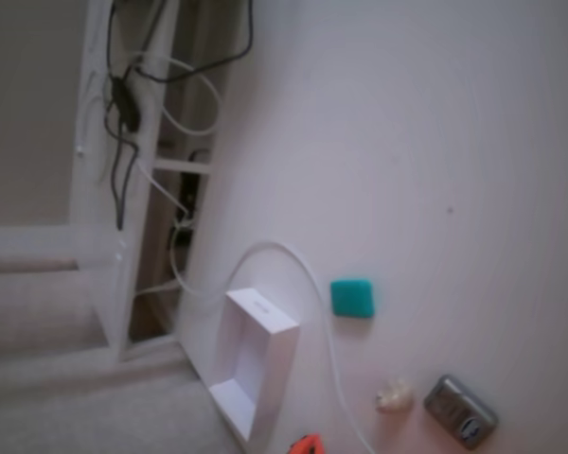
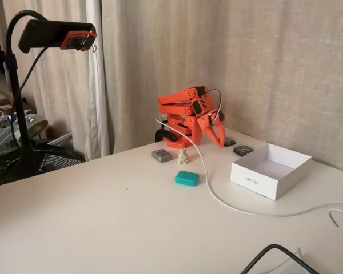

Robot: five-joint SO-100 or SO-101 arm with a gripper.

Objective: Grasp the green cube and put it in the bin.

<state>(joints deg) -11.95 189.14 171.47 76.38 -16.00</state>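
Observation:
The green cube [image 1: 352,297] [image 2: 186,178] is a small teal block lying flat on the white table, free of any contact. The bin [image 1: 270,320] [image 2: 257,181] is a shallow white box, empty inside, and sits to the right of the cube in the front fixed view. The orange arm is folded at the back of the table, and its gripper [image 2: 219,141] points down well behind the cube and bin. Its fingers look shut, with nothing between them. Only an orange tip [image 1: 306,445] of it shows at the bottom edge of the tilted fixed view.
A grey oval gadget [image 1: 461,411] [image 2: 162,155] and a small cream lump [image 1: 395,395] [image 2: 183,156] lie near the arm's base. A white cable [image 1: 324,322] [image 2: 217,197] runs between cube and bin. A black pad [image 2: 243,150] lies behind the bin, and a camera stand [image 2: 57,34] rises at the left.

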